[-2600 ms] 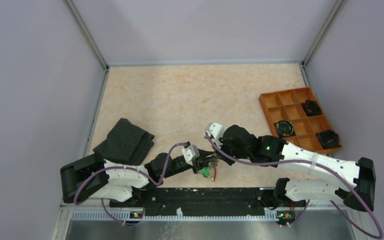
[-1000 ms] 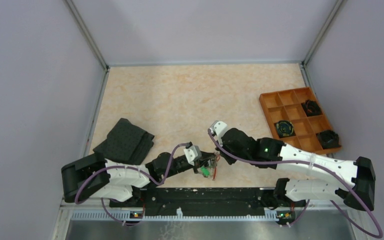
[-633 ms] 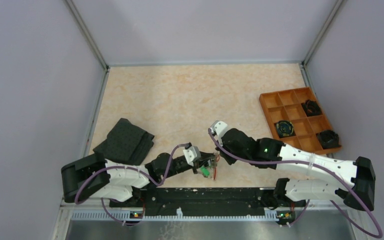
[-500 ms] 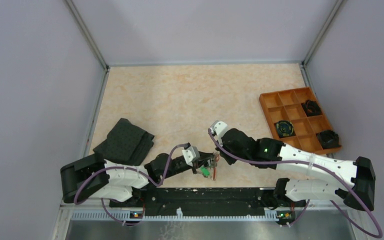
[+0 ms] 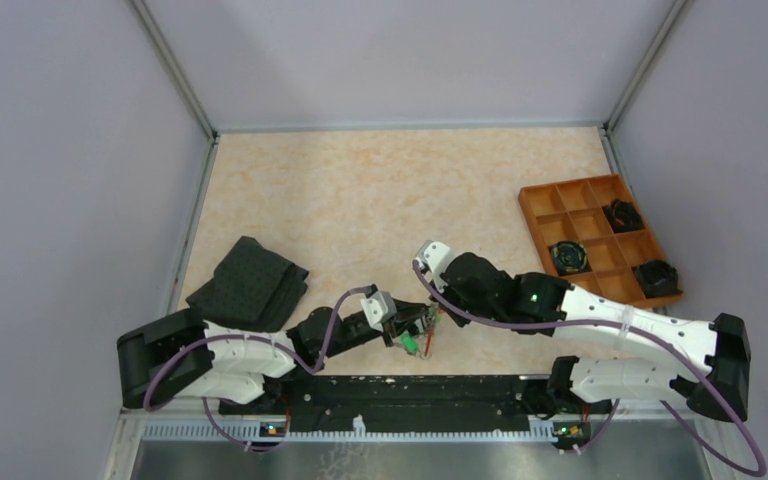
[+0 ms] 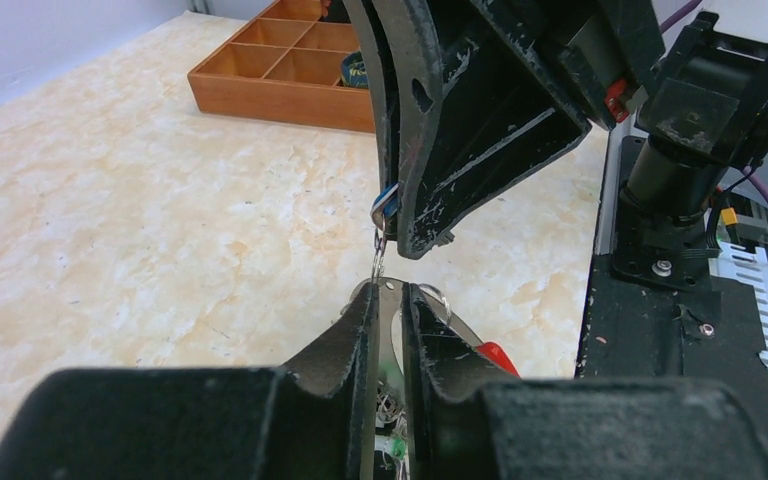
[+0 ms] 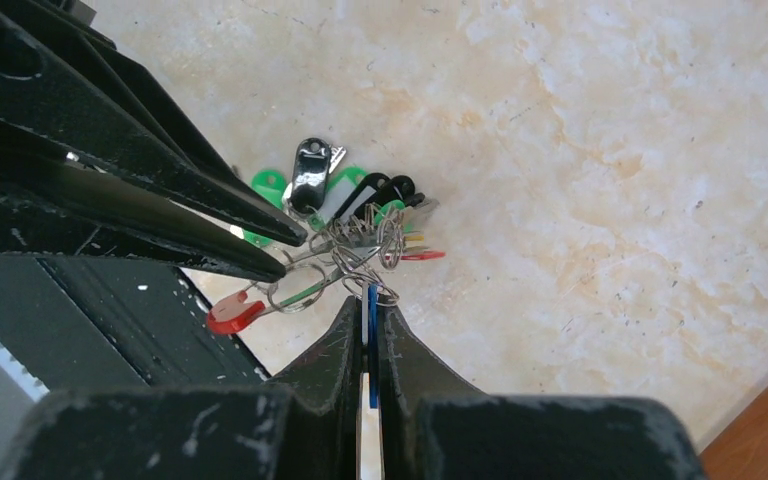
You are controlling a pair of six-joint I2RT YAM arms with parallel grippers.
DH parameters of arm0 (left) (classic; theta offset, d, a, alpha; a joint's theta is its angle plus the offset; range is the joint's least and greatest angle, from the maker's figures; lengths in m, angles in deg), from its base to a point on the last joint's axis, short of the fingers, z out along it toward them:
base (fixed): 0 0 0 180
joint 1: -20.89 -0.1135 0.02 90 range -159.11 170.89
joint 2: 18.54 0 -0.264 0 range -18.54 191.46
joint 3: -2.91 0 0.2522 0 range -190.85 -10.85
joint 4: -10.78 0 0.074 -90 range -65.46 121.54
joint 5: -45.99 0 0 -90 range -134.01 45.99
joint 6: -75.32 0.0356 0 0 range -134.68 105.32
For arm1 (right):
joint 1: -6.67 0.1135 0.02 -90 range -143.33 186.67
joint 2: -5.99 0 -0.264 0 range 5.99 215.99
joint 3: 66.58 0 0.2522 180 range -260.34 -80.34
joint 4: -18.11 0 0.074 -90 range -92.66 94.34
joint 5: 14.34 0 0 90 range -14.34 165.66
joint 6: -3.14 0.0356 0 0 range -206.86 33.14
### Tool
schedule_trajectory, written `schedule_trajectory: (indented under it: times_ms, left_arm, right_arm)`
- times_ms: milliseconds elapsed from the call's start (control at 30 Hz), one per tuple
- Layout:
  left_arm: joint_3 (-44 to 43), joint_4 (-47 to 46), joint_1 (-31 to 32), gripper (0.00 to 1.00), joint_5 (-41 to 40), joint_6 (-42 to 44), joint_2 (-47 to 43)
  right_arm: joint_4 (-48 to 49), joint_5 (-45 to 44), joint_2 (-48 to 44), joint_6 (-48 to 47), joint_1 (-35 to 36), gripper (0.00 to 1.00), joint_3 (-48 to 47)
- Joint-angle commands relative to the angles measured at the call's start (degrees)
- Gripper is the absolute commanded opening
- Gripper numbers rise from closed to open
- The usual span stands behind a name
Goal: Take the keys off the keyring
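The keys [image 7: 352, 203], with green and black plastic heads, hang in a bunch just above the table near its front edge, also seen from above [image 5: 415, 343]. Thin wire of the keyring [image 7: 295, 290] loops between both grippers, with a red piece [image 7: 230, 312] at its near end. My right gripper [image 7: 370, 300] is shut on a flat blue key [image 7: 371, 305]. My left gripper [image 6: 390, 290] faces it tip to tip. Its jaws stand a narrow gap apart, with a thin metal key plate [image 6: 392, 330] lying against the left finger.
An orange compartment tray [image 5: 532, 214] holding black coiled objects [image 5: 568, 257] stands at the right. A dark folded cloth [image 5: 250, 282] lies at the left. The black base rail [image 5: 410, 388] runs right in front of the hanging bunch.
My left gripper's jaws have closed in slightly around the metal plate. Both wrists have shifted a little to the left; the bunch hangs in the same place.
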Motion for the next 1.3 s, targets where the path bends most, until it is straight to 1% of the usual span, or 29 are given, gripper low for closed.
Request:
schedule_trajectory:
  times_ms: [0,200,667,800,933,1033,1133,1233,1267]
  left_arm:
    - [-0.32,-2.88,0.3,0.2,-0.45,0.17,-0.8]
    - [-1.11,-2.17,0.3,0.25,-0.42,0.97,-0.7]
    - [-2.93,-2.08,0.3,0.28,0.68,1.56,1.53]
    - [-3.69,-2.06,0.3,0.27,1.63,1.52,2.96]
    - [-3.93,-2.33,0.3,0.24,2.04,1.55,3.88]
    - [-4.24,-2.31,0.3,0.2,2.34,1.67,4.39]
    - [-4.24,-2.33,0.3,0.12,2.51,1.66,4.96]
    - [-4.23,-2.52,0.3,0.0,2.45,1.76,4.97]
    - [-4.24,-2.41,0.3,0.0,2.41,1.74,5.04]
  right_arm:
    - [1.09,1.63,-0.12,-2.79,0.03,0.0,-3.71]
    - [1.28,3.31,-0.04,-4.26,0.99,0.0,-3.8]
    - [2.15,4.76,-0.39,-4.24,1.84,0.0,-3.56]
    - [2.23,4.8,-0.48,-4.0,1.97,0.0,-3.45]
    - [2.39,4.87,-0.61,-3.63,2.18,0.0,-3.29]
    - [2.41,4.77,-0.61,-3.55,2.27,0.0,-3.06]
    - [2.39,4.53,-0.82,-3.49,2.28,0.0,-3.07]
    - [2.29,3.84,-1.05,-3.2,2.29,0.0,-3.04]
    - [2.13,3.18,-1.09,-2.88,2.29,0.0,-2.95]
